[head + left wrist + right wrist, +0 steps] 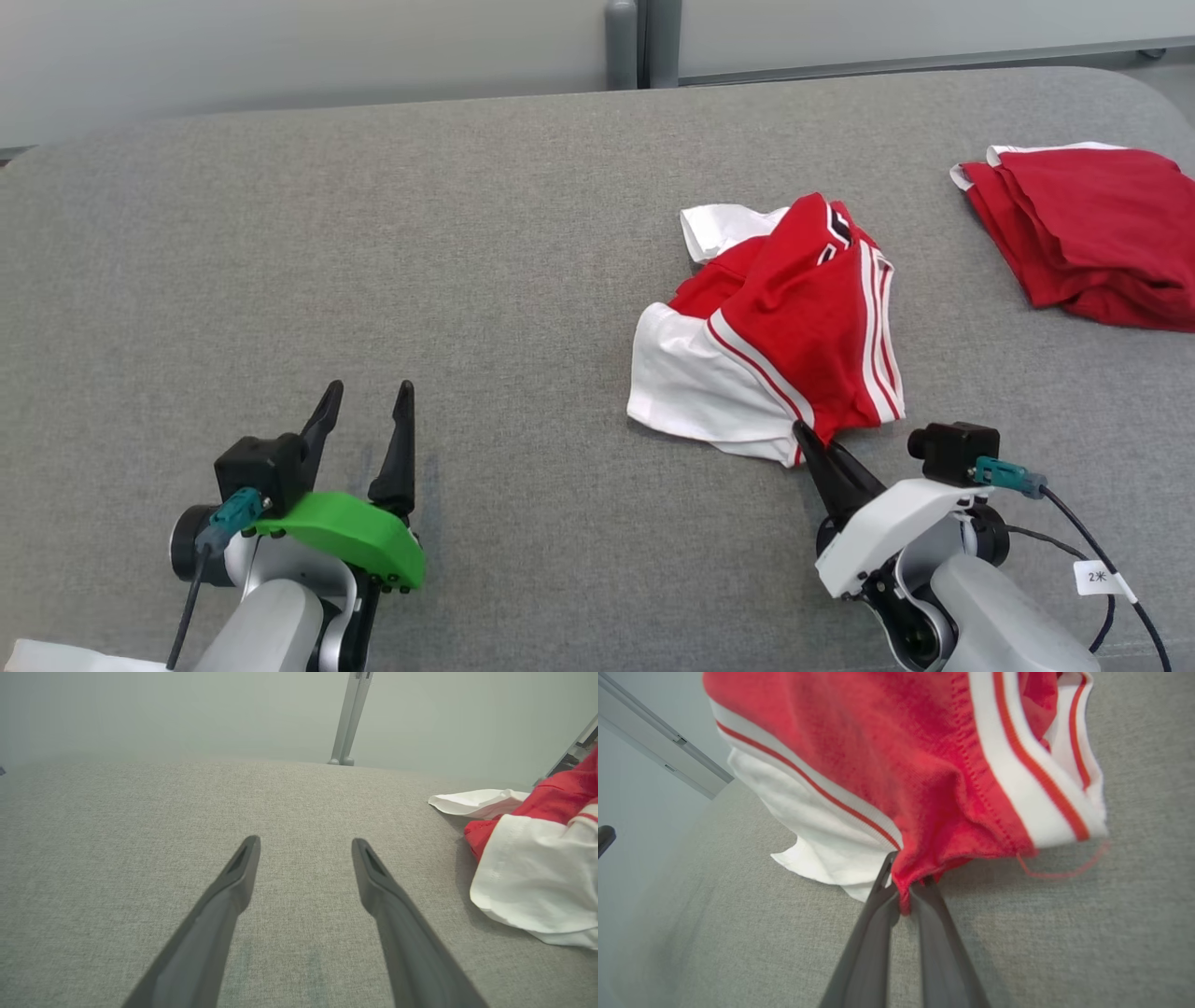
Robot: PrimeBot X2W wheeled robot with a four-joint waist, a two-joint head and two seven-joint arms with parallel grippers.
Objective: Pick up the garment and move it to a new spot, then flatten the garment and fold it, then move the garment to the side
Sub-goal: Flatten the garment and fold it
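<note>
The right gripper [803, 434] is clenched on the near red hem of the garment [794, 317], probably to lift it off the counter [373, 233]; the left gripper [368, 392] rests spread and empty.

Grey fabric table [373, 233] bears a crumpled red-and-white garment [784, 317] and a folded red garment [1092, 233]
</note>
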